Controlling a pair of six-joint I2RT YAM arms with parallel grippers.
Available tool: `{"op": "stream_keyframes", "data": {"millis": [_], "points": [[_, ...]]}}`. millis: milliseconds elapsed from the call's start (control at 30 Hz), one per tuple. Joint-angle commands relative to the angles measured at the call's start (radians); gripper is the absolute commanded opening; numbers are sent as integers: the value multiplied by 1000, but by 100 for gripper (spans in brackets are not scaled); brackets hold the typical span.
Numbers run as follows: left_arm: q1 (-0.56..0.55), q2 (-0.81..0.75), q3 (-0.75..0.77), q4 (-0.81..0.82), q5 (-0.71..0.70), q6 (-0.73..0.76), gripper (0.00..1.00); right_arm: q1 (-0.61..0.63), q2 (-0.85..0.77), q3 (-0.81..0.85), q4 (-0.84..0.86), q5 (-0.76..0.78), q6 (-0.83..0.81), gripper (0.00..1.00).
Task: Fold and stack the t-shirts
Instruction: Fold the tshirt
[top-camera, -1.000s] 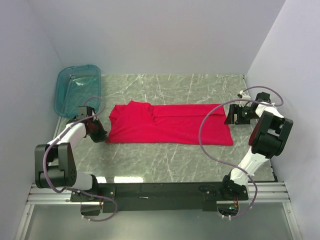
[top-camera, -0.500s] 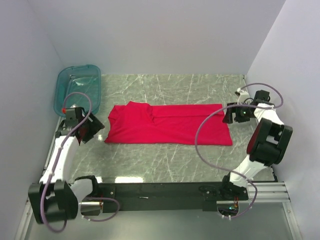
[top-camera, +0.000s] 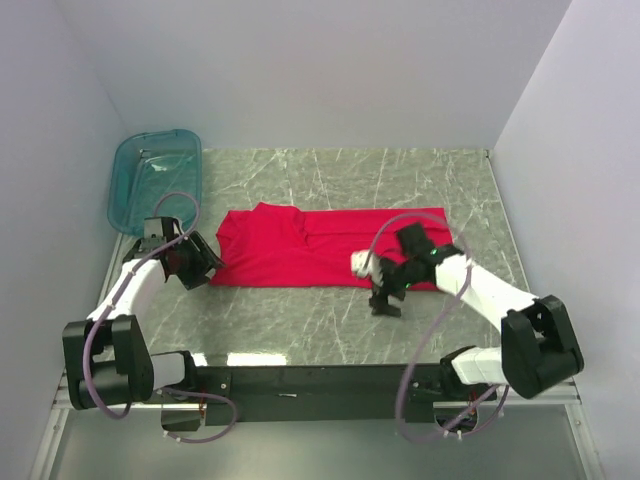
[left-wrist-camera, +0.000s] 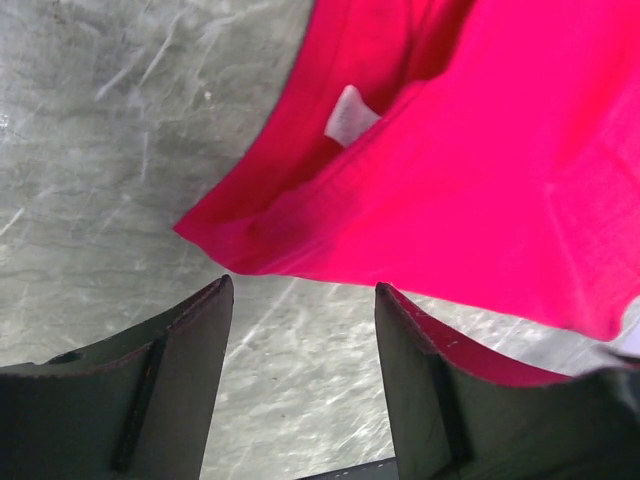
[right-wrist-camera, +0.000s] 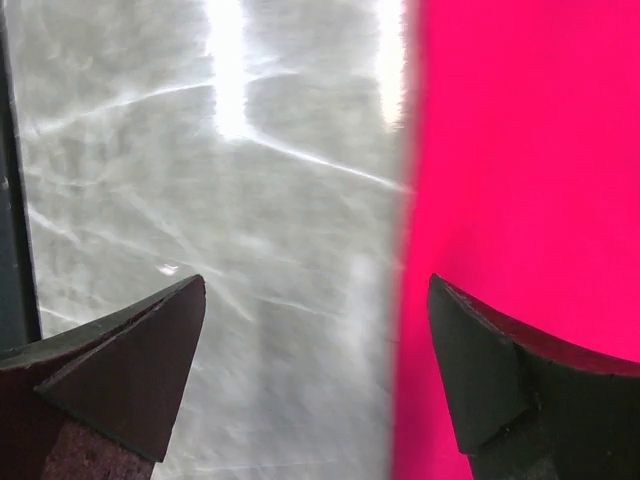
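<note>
Pale, plain walls (top-camera: 300, 70) close in a grey-green marbled counter (top-camera: 300, 320), and a bright red short-sleeved cotton t-shirt (top-camera: 320, 255) lies flat across its middle, folded into a long band running left to right. A small white neck label (left-wrist-camera: 350, 115) shows in a fold near the shirt's left end. Beyond that same end, toward the far left corner, sits a translucent teal plastic tub (top-camera: 155, 180), apart from the cloth. The left arm's fingers (left-wrist-camera: 150, 390) hang just off the shirt's near-left corner, parted with bare counter between them and holding nothing. The right arm's fingers (right-wrist-camera: 110, 360) are spread wide and empty at the shirt's near edge, toward its right half, one finger over bare counter and the other over the red cloth.
</note>
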Motion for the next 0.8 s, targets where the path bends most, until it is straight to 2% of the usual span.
{"op": "stream_keyframes", "data": {"millis": [0, 67, 100, 200, 367, 433, 567, 767], "points": [[2, 9, 38, 8, -20, 41, 63, 155, -95, -86, 307, 263, 117, 97], [0, 16, 32, 11, -21, 43, 63, 177, -43, -38, 341, 310, 151, 93], [0, 19, 30, 12, -15, 43, 62, 200, -25, -26, 338, 352, 151, 86], [2, 48, 30, 12, -1, 49, 57, 235, 6, -38, 361, 400, 142, 79], [0, 97, 38, 6, -1, 61, 55, 340, 37, -55, 413, 425, 165, 69], [2, 109, 40, 5, 0, 71, 50, 370, 61, -26, 407, 434, 175, 65], [2, 129, 40, 11, 23, 80, 35, 410, 145, 22, 395, 462, 189, 56], [2, 140, 38, 11, 51, 84, 8, 427, 199, 42, 402, 500, 209, 52]]}}
